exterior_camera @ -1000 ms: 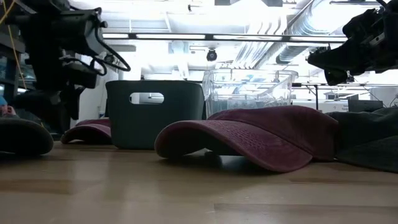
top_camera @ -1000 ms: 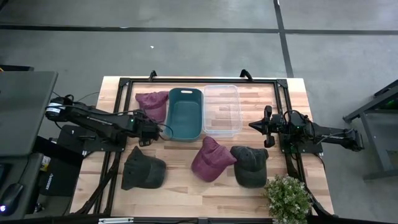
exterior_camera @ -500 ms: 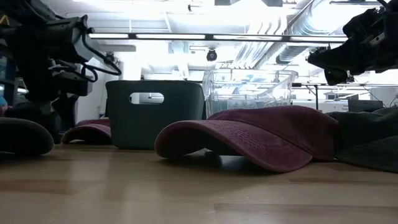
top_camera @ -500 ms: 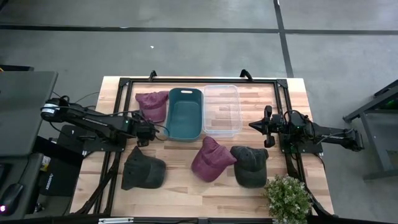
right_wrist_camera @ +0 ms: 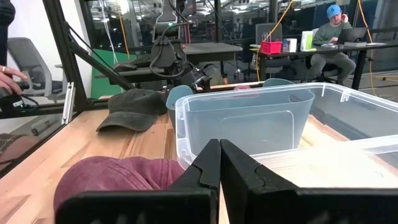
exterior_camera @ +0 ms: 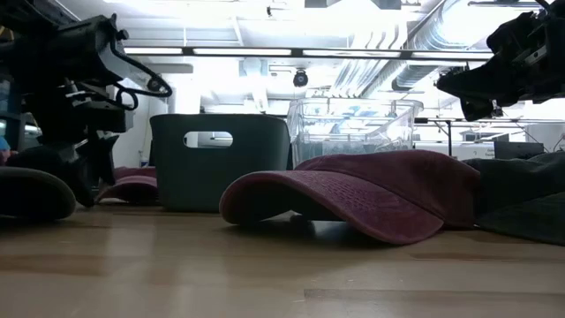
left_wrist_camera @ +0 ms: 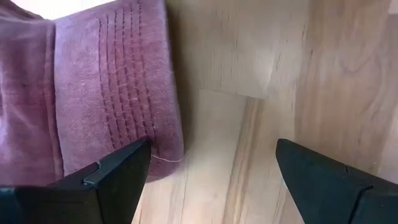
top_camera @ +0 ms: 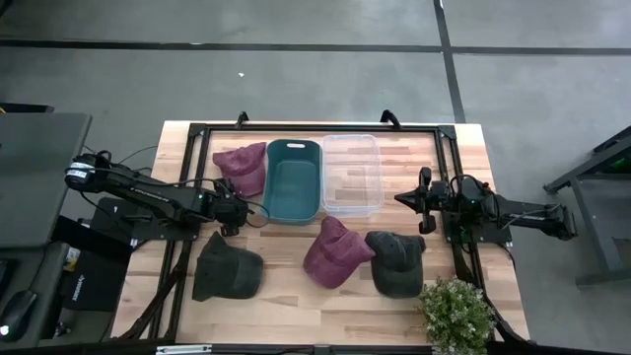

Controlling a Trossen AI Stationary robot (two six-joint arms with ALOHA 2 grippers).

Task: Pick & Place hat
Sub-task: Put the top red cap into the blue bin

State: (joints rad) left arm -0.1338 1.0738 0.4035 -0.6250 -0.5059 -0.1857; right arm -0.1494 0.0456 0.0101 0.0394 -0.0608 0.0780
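A maroon hat (top_camera: 244,165) lies at the far left of the table, beside a teal bin (top_camera: 293,181). Its brim (left_wrist_camera: 134,93) fills the left part of the left wrist view. My left gripper (top_camera: 230,214) is open and points down at the near edge of this brim. One finger (left_wrist_camera: 118,174) stands over the brim's edge, the other (left_wrist_camera: 323,180) over bare wood. The left gripper also shows in the low view (exterior_camera: 88,177), low above the table. My right gripper (top_camera: 424,202) is shut and empty, held above the table at the right; it also shows in the right wrist view (right_wrist_camera: 219,146). My left gripper has one finger at the edge of the maroon hat's brim (left_wrist_camera: 163,140), coming from above. I cannot tell whether the finger touches the brim. The hat lies flat on the table.
A clear bin (top_camera: 351,175) stands right of the teal bin. A dark hat (top_camera: 227,268) lies at the near left, a second maroon hat (top_camera: 335,251) and a dark grey hat (top_camera: 396,261) at the near middle. A potted plant (top_camera: 456,314) stands at the near right corner.
My left gripper has gone down toward the table and a little toward the table's left edge, beside the far-left maroon hat's brim.
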